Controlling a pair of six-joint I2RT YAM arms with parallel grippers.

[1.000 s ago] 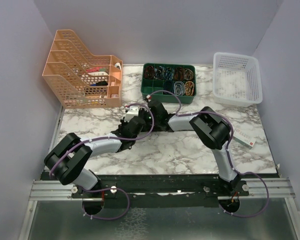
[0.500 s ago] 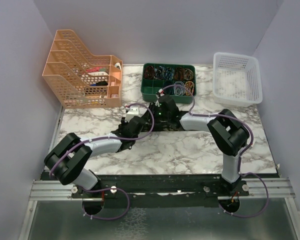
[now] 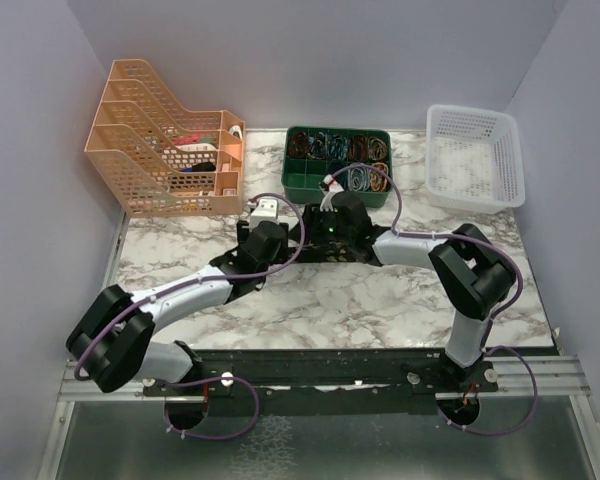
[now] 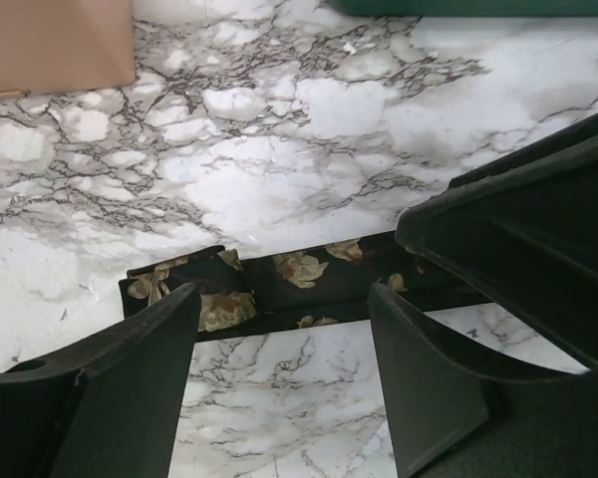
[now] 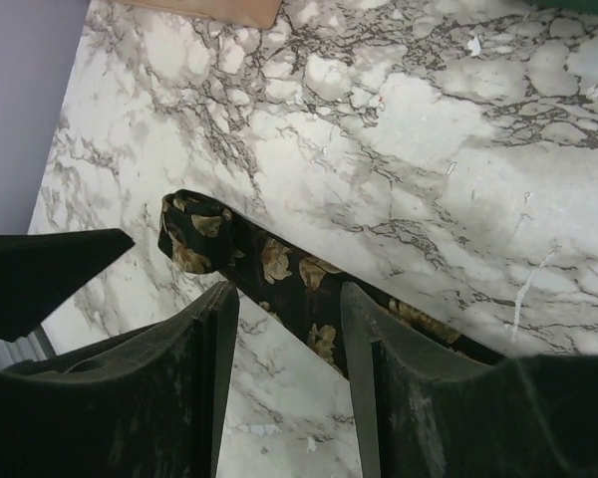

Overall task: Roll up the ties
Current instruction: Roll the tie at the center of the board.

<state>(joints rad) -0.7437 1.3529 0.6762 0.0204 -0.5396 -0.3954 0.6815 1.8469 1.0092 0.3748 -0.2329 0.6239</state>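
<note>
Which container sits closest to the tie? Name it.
The orange rack, just behind the tie's left end; the green tray is a little farther off, the white basket off right.

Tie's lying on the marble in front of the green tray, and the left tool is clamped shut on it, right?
Not shut. The left wrist view shows the left tool open, its fingers apart over the tie, which lies on the marble. The rest is right.

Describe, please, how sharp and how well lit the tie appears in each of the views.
Left wrist: the tie and marble are sharp, the near fingers black and featureless. Right wrist: the tie's print is crisp, the marble bright without glare. Top view: soft, even light, but the arms mostly hide the tie.
</note>
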